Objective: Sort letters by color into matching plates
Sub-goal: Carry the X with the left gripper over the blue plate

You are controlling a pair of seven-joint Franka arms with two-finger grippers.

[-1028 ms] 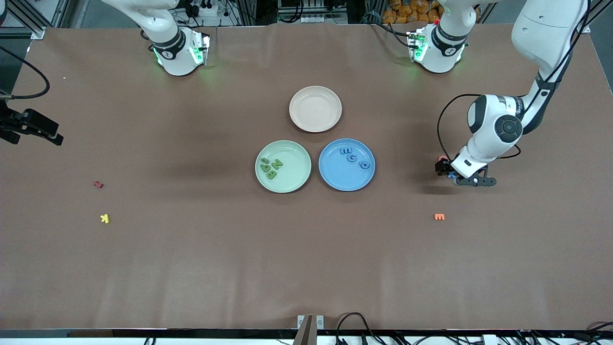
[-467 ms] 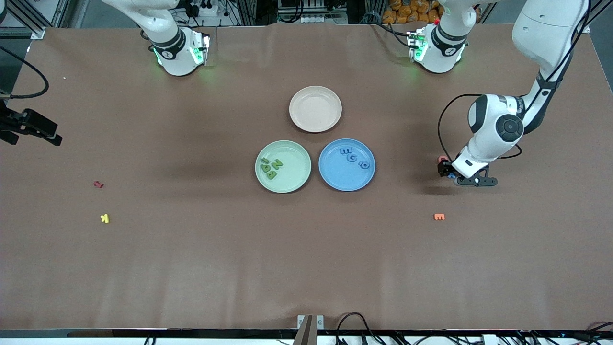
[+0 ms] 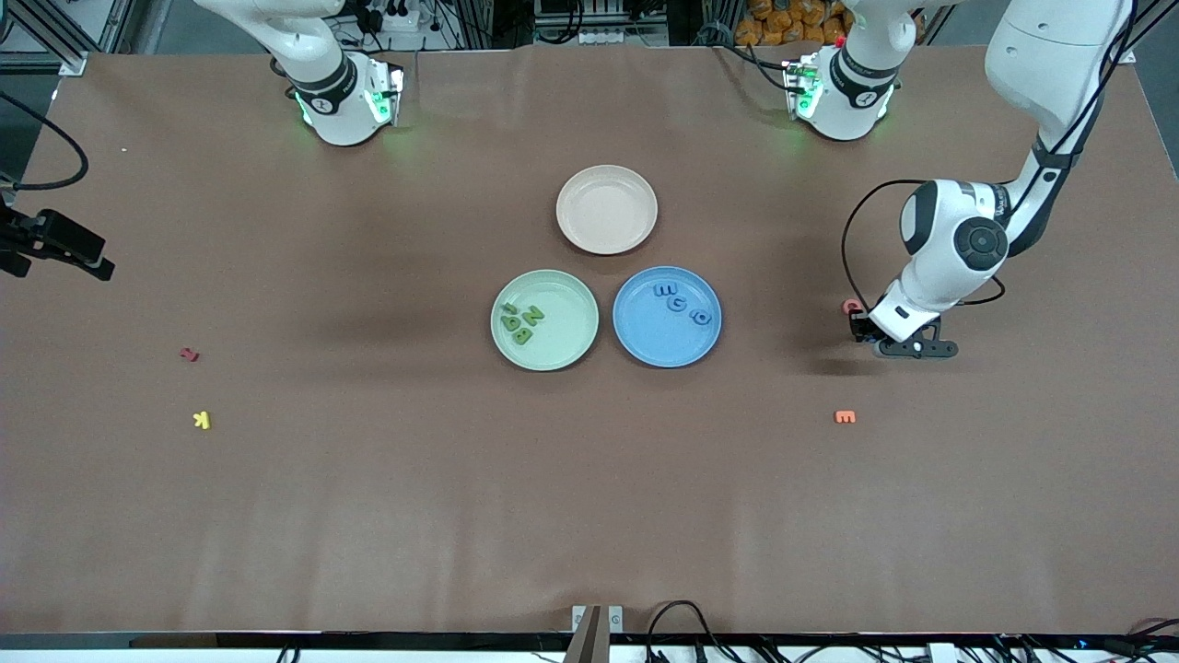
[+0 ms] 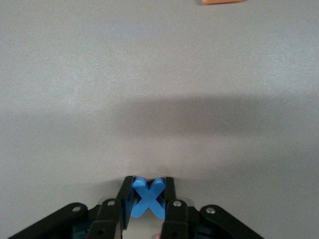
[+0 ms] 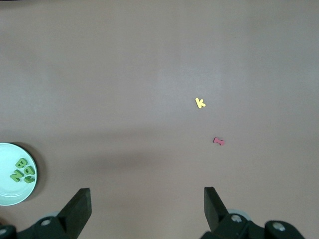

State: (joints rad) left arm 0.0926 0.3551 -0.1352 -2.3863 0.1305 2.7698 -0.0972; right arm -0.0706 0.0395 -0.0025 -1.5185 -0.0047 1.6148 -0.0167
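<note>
My left gripper (image 3: 861, 330) is down at the table toward the left arm's end, shut on a blue letter X (image 4: 148, 196) that sits squeezed between its fingers (image 4: 125, 191). A red letter (image 3: 851, 306) lies just beside it. The pale green plate (image 3: 571, 345) holds several green letters (image 3: 521, 322). Beside it, the blue plate (image 3: 663, 345) holds three blue letters (image 3: 682, 302). My right gripper (image 5: 147, 199) hangs open and empty, high over the right arm's end of the table (image 3: 92, 262).
A beige-pink plate (image 3: 607, 209) stands farther from the front camera than the two others, with nothing in it. An orange letter E (image 3: 845, 417) lies nearer the camera than my left gripper. A yellow K (image 3: 202, 420) and a dark red letter (image 3: 189, 354) lie under my right gripper.
My left gripper's fingers have closed from wide open onto the blue X. The right gripper has drifted slightly outward, still open.
</note>
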